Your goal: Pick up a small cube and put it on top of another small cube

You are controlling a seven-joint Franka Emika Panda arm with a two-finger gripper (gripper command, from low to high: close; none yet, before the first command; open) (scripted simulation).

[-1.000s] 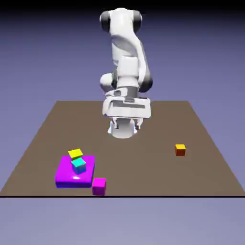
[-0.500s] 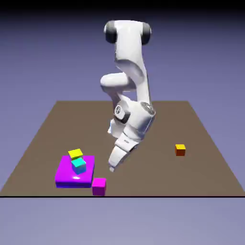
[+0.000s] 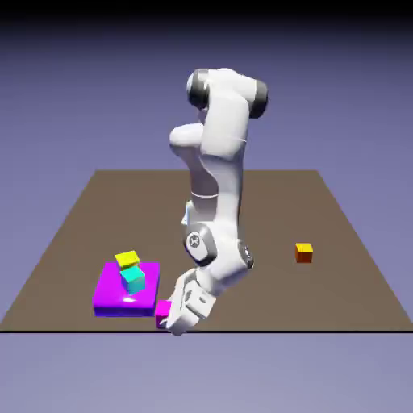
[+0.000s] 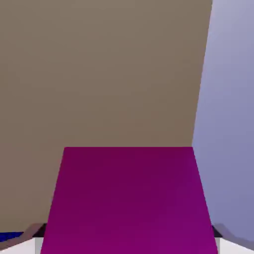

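The small magenta cube [image 3: 163, 307] sits on the table near its front edge, just off the purple slab's corner, mostly hidden behind my hand. My gripper [image 3: 168, 323] is lowered around it. In the hand view the magenta cube [image 4: 129, 198] fills the lower middle between my gripper [image 4: 128, 233] fingers. Both grey fingertips [image 4: 35, 232] show just outside its side edges, with no gaps, so the gripper is closed on it. The small yellow cube [image 3: 127, 259] rests on the far part of the slab, apart from my hand.
A big flat magenta-purple slab [image 3: 111, 299] carries the yellow cube and a cyan cube [image 3: 133, 279]. An orange cube with a yellow top [image 3: 303, 252] stands alone on the exterior view's right. The table edge [image 4: 201, 99] runs close beside the magenta cube.
The arm has swung forward and down from the middle of the table to the magenta cube at the front edge. No cube has moved.
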